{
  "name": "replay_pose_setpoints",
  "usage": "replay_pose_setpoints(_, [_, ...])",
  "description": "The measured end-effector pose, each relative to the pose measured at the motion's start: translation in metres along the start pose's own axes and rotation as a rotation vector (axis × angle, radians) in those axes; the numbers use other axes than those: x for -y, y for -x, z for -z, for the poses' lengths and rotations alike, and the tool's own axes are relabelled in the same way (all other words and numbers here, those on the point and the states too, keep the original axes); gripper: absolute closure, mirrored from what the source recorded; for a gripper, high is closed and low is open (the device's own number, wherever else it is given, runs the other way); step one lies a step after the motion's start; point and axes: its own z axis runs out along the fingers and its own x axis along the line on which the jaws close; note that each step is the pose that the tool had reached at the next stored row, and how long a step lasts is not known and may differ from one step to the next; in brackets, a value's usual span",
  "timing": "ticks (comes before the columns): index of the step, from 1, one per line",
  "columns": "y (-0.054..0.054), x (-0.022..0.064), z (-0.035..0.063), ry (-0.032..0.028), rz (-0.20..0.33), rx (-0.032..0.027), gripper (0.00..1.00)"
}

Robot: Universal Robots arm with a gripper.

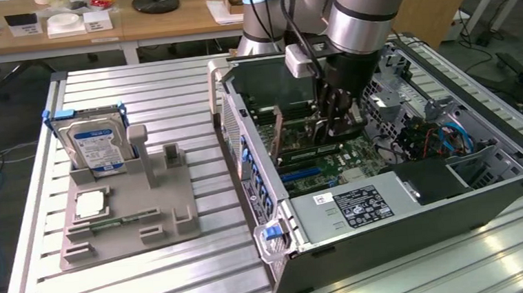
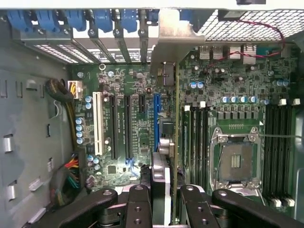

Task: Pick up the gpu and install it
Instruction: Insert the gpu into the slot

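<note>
The gpu [image 2: 176,124] stands on edge inside the open computer case [image 1: 242,130], seen end-on in the wrist view. Its silver bracket [image 2: 167,42] reaches the rear slot openings. My gripper [image 2: 164,192] is shut on the card's upper edge, with a black finger [image 2: 138,202] on each side. The card hangs right beside the blue expansion slot [image 2: 156,118] on the motherboard; whether it is seated I cannot tell. In the exterior view my gripper [image 1: 336,117] reaches down into the case, with the gpu [image 1: 280,133] below it near the rear wall.
A grey fixture [image 1: 128,221] at the exterior view's left holds a hard drive [image 1: 96,148] and a small chip [image 1: 91,203]. Inside the case are the power supply [image 1: 358,205], the bare processor socket [image 2: 236,159], memory slots [image 2: 278,152] and cable bundles [image 2: 71,175].
</note>
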Motion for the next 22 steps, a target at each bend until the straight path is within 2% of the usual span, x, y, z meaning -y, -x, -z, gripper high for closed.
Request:
replay_pose_setpoints(3, [0.000,-0.0008,-0.0037,0.0013,0.027,0.0070,0.72])
replay_pose_setpoints(4, [0.000,-0.0010,-0.0052,0.0015,0.033,0.0077,0.72])
replay_pose_setpoints(9, [-0.001,-0.0059,-0.0121,0.0016,0.034,0.0078,0.72])
replay_pose_setpoints(22, [-0.002,-0.0123,-0.0357,0.0019,0.034,0.0078,0.72])
